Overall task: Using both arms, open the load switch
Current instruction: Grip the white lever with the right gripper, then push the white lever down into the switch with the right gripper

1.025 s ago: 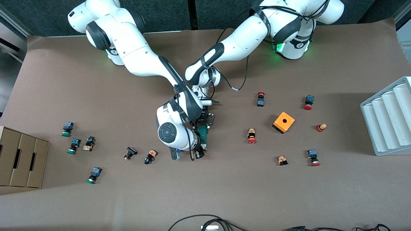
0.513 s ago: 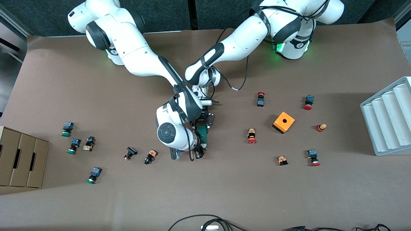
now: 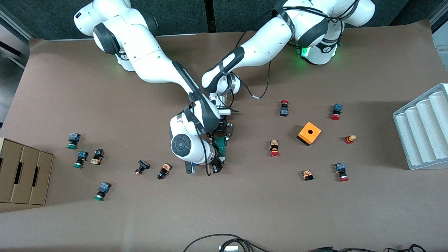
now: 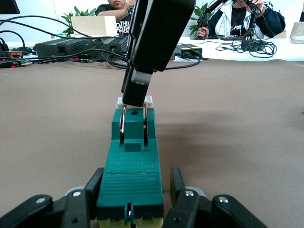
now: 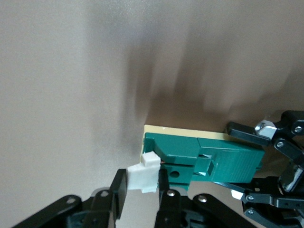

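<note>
Mid-table, between scattered push buttons (image 3: 164, 170) and orange cube (image 3: 309, 133): load switch (image 3: 221, 146), dark green, held up off brown table (image 3: 245, 210).
Nearer end: white sliding piece (image 5: 143, 176) pinched by right gripper (image 5: 141, 190).
Farther end: green body clamped from both sides by left gripper (image 4: 133, 199).

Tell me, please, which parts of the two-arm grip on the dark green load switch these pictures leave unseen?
- Front view: the dark green rectangular load switch is mostly covered by the right arm's wrist; both grips are hidden.
- Left wrist view: the white sliding piece is largely hidden by the right gripper.
- Right wrist view: the left gripper is cut off by the edge.
- Small push buttons: too small for detail.
</note>
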